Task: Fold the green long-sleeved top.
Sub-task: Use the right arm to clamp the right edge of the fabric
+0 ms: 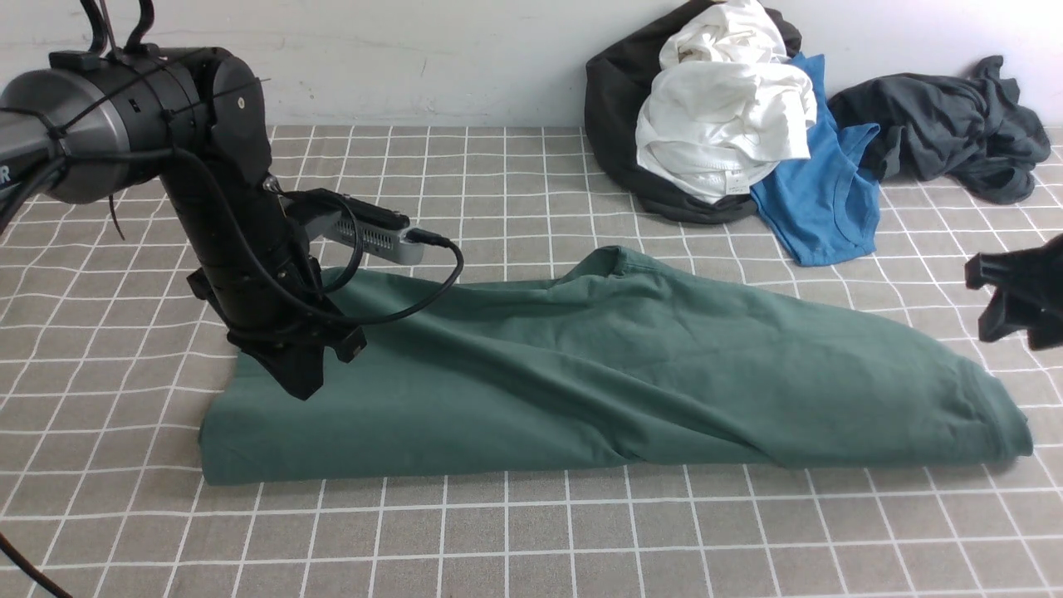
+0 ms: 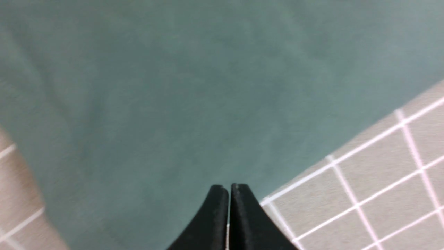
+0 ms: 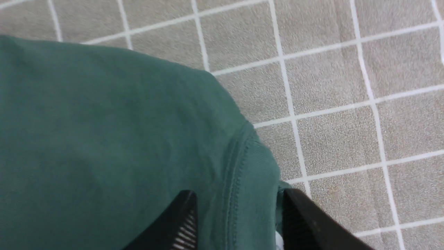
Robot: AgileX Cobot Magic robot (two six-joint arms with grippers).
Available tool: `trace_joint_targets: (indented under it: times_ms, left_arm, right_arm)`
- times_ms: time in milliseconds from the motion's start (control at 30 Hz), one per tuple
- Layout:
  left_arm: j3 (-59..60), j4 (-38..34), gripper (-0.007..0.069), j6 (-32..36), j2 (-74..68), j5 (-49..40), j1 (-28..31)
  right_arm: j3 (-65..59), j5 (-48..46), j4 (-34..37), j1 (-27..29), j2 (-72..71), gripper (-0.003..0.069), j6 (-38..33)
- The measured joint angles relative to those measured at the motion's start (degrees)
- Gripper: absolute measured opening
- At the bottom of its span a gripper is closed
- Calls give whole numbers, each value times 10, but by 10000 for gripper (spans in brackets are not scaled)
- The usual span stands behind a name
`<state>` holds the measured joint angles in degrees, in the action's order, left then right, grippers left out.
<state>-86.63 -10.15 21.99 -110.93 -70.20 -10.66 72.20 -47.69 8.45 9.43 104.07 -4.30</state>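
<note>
Left wrist cam: fingers [image 2: 216, 211] pressed flat together, no gap, no cloth seen between. Left gripper [image 2: 229, 187] closed on nothing, tips over the green top [image 2: 173, 86] close to its edge, with checked tablecloth [image 2: 381, 180] just beside. Too blurred to call contact with the fabric.

Front cam on the same gripper [image 1: 303, 378]: pointing down at the top's left end, well in from the far edge. No read on the finger gap from here, only from the wrist cam.

Right wrist cam: fingers [image 3: 182, 218] spread wide, ribbed stitched band of the top [image 3: 104, 139] framed between. Right gripper [image 3: 237, 198] holding nothing. Can't tell touching or hovering.

Front cam settles part of that: right gripper [image 1: 1009, 303] at the frame's right edge, over the top's right end, visibly apart from the cloth.

In front cam: green top [image 1: 631, 374] as one long flattened band across mid-table on the tablecloth [image 1: 531, 531], left end squared off, right end rounded, small raised hump along the far edge. Against the back wall, well apart: heap of black garment [image 1: 614, 108], white garment [image 1: 722, 108] on it, blue top [image 1: 822, 191] beside, dark grey garment [image 1: 947, 124] further right.
</note>
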Motion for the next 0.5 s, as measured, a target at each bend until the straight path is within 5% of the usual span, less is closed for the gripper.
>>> trace_joint_targets:
  times_ms: [267,500]
  left_arm:
    - [1,-17,-8,19,0,0,0]
    - [1,-18,-7,21,0,0,0]
  right_arm:
    - [0,13,-5,-2,93,514,-8]
    - [1,17,-7,-19,93,451,-44]
